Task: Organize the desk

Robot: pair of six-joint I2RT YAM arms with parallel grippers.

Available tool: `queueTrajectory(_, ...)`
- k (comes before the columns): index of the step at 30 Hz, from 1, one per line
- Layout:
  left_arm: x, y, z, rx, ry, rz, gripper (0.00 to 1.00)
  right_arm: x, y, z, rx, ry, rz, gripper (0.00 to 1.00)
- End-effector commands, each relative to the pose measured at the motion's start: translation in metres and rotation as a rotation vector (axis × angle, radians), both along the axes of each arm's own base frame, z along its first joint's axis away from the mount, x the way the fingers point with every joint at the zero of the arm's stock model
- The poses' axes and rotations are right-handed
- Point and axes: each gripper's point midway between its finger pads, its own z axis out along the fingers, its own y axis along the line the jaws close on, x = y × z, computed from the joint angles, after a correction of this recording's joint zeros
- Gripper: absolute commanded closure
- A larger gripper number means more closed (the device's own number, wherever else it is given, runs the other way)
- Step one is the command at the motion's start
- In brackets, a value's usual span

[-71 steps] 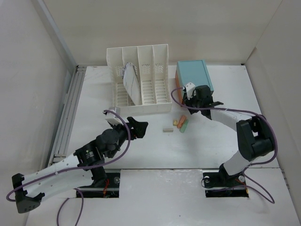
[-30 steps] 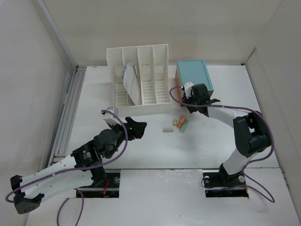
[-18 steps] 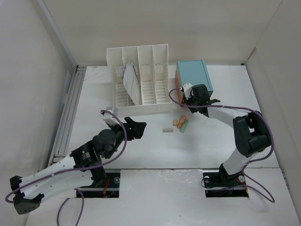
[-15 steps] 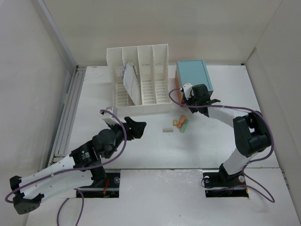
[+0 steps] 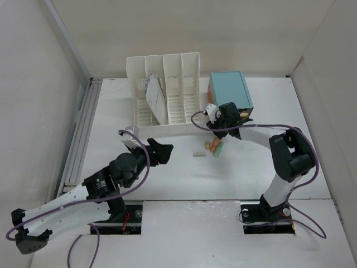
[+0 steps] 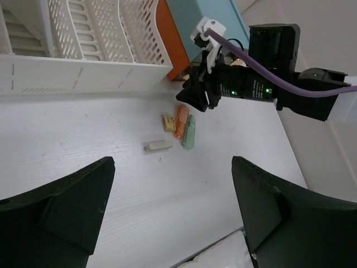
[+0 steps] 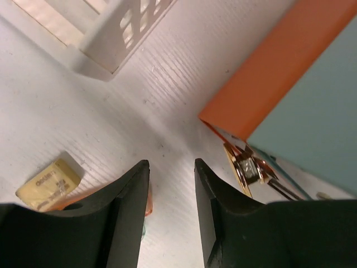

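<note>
The white desk holds a small cluster of items: a beige block, a yellow block, an orange piece and a green piece. They also show in the left wrist view. My right gripper hovers low just behind them, in front of the teal drawer box. Its jaws are a little apart with only bare desk between them. My left gripper is wide open and empty, left of the cluster.
A white slotted file rack with papers stands at the back. The box has an orange side wall and an open front, with a gold clip in it. A grey rail runs along the left edge.
My right gripper has moved slightly left and down in front of the drawer box, near the small items. The left arm has barely moved.
</note>
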Motion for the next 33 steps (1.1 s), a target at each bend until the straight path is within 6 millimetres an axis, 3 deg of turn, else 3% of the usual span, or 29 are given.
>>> queueTrajectory(1, 0.002, 0.003, 0.029, -0.067, -0.038, 0.018, 0.17, 0.026, 0.014, 0.023, 0.046, -0.092, 0.024, 0.56)
queueTrajectory(6, 0.002, 0.004, 0.026, -0.059, -0.034, 0.018, 0.17, 0.030, 0.014, 0.024, 0.035, -0.098, -0.005, 0.57)
queueTrajectory(9, 0.001, 0.005, 0.027, -0.067, -0.029, 0.020, 0.17, 0.018, 0.015, 0.033, -0.037, -0.141, 0.094, 0.54)
queueTrajectory(14, 0.001, 0.005, 0.029, -0.075, -0.034, 0.019, 0.17, 0.002, 0.003, 0.080, -0.159, -0.291, 0.286, 0.50)
queueTrajectory(15, 0.002, 0.003, 0.022, -0.058, -0.024, 0.020, 0.17, -0.001, 0.000, 0.107, -0.158, -0.365, 0.296, 0.48)
queueTrajectory(17, 0.003, 0.001, 0.022, -0.058, -0.024, 0.020, 0.17, -0.003, -0.006, 0.131, -0.189, -0.446, 0.333, 0.46)
queueTrajectory(18, 0.003, -0.003, 0.026, -0.076, -0.032, 0.009, 0.17, -0.008, -0.012, 0.143, -0.193, -0.477, 0.343, 0.45)
queueTrajectory(19, 0.005, -0.007, 0.014, -0.055, -0.021, 0.009, 0.17, -0.009, -0.017, 0.150, -0.192, -0.494, 0.353, 0.43)
queueTrajectory(21, 0.009, -0.023, 0.014, -0.106, -0.026, -0.014, 0.17, -0.015, -0.027, 0.152, -0.194, -0.504, 0.364, 0.39)
queueTrajectory(22, 0.006, -0.034, -0.004, -0.125, 0.007, -0.046, 0.17, -0.018, -0.028, 0.166, -0.167, -0.541, 0.369, 0.37)
queueTrajectory(24, 0.007, -0.053, -0.012, -0.201, 0.026, -0.084, 0.17, -0.019, -0.042, 0.176, -0.100, -0.541, 0.279, 0.29)
queueTrajectory(25, 0.007, -0.075, -0.006, -0.277, 0.012, -0.141, 0.17, -0.022, -0.044, 0.184, -0.061, -0.549, 0.247, 0.27)
queueTrajectory(27, 0.012, -0.093, -0.014, -0.352, 0.059, -0.158, 0.17, -0.024, -0.050, 0.196, 0.026, -0.545, 0.189, 0.14)
queueTrajectory(28, 0.015, -0.102, -0.003, -0.413, 0.033, -0.175, 0.17, -0.026, -0.045, 0.207, 0.094, -0.540, 0.154, 0.14)
queueTrajectory(29, 0.019, -0.119, -0.016, -0.391, 0.062, -0.195, 0.17, -0.029, -0.049, 0.215, 0.117, -0.544, 0.128, 0.16)
queueTrajectory(31, 0.028, -0.134, -0.013, -0.423, 0.057, -0.207, 0.17, -0.036, -0.046, 0.221, 0.179, -0.530, 0.104, 0.36)
queueTrajectory(32, 0.031, -0.148, -0.018, -0.432, 0.055, -0.232, 0.17, -0.040, -0.046, 0.228, 0.198, -0.544, 0.094, 0.47)
queueTrajectory(33, 0.037, -0.157, -0.007, -0.454, 0.039, -0.246, 0.18, -0.041, -0.048, 0.235, 0.210, -0.555, 0.073, 0.66)
